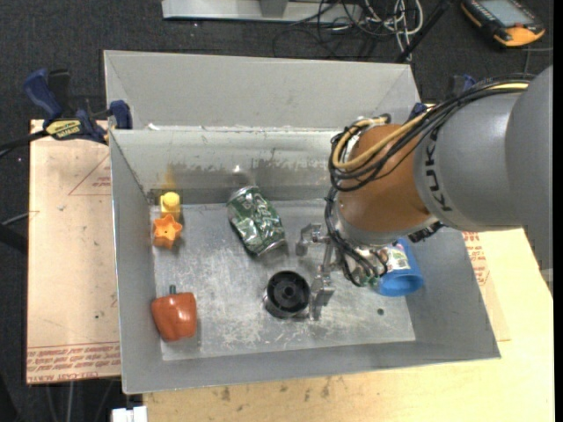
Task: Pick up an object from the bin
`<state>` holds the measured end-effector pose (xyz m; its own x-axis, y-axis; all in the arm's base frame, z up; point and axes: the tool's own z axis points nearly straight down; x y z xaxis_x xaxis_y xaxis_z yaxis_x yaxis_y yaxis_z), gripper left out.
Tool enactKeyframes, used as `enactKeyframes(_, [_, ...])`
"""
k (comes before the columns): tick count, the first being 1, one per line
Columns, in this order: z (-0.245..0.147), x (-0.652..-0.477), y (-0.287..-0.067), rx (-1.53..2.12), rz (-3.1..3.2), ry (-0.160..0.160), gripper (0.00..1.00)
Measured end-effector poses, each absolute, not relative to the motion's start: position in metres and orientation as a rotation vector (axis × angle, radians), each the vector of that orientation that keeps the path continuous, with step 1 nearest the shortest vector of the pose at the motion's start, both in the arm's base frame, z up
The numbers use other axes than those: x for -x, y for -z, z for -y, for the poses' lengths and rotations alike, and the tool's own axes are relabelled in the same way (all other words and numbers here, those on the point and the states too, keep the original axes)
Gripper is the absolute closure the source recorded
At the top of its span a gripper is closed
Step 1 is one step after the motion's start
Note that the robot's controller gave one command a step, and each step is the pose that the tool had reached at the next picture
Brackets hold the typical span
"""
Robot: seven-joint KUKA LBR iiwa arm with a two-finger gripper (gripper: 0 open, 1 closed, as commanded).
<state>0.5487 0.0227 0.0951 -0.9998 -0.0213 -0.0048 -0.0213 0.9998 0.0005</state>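
Low in the bin (132, 271), near its middle, the jaws stand apart and empty. A black round cap (286, 294) sits just beside them at nine o'clock, a crumpled green can (256, 221) at eleven, a blue tub (402, 280) at three. Closing off-centre would likely just shove the cap away.

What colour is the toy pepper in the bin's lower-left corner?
The pepper is red-orange with a dark stem; it shows best in the camera view.

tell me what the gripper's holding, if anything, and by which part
Nothing: the gripper sits at the right rim of the black round cup, but no grip on it shows.
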Motion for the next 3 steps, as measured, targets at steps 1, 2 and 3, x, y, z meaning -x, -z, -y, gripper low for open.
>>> enactKeyframes(1, [-0.047, -0.526, -0.078, 0.426, -3.112, -0.001, 1.0])
enactKeyframes(2, [-0.047, -0.526, -0.078, 0.425, -3.112, -0.001, 1.0])
enactKeyframes(3, [-0.045, -0.513, -0.233, 0.474, -3.101, -0.001, 1.0])
